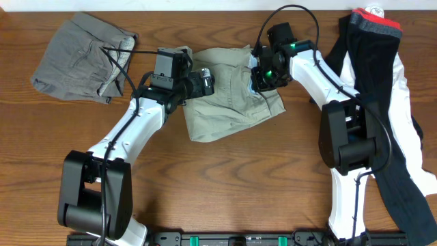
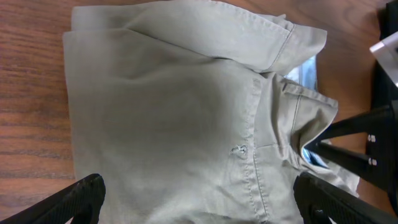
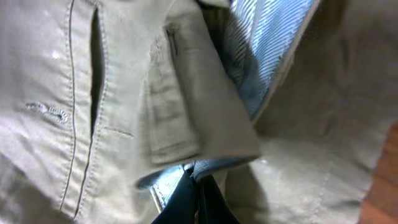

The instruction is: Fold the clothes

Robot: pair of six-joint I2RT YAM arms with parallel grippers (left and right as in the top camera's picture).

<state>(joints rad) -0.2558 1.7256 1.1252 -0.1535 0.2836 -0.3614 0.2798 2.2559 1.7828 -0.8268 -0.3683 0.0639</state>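
Khaki shorts (image 1: 229,92) lie partly folded at the table's centre. They fill the left wrist view (image 2: 174,118) and the right wrist view (image 3: 93,93). My left gripper (image 1: 205,83) hovers over their left part, jaws wide open (image 2: 199,199) and empty. My right gripper (image 1: 263,78) is shut (image 3: 198,180) on the shorts' waistband edge with the blue striped lining (image 3: 267,43), at their right side. Its fingers also show in the left wrist view (image 2: 348,155).
Folded grey shorts (image 1: 82,58) lie at the back left. A black, white and red garment (image 1: 382,89) is draped down the right side by the right arm's base. Bare wooden table (image 1: 239,184) lies in front.
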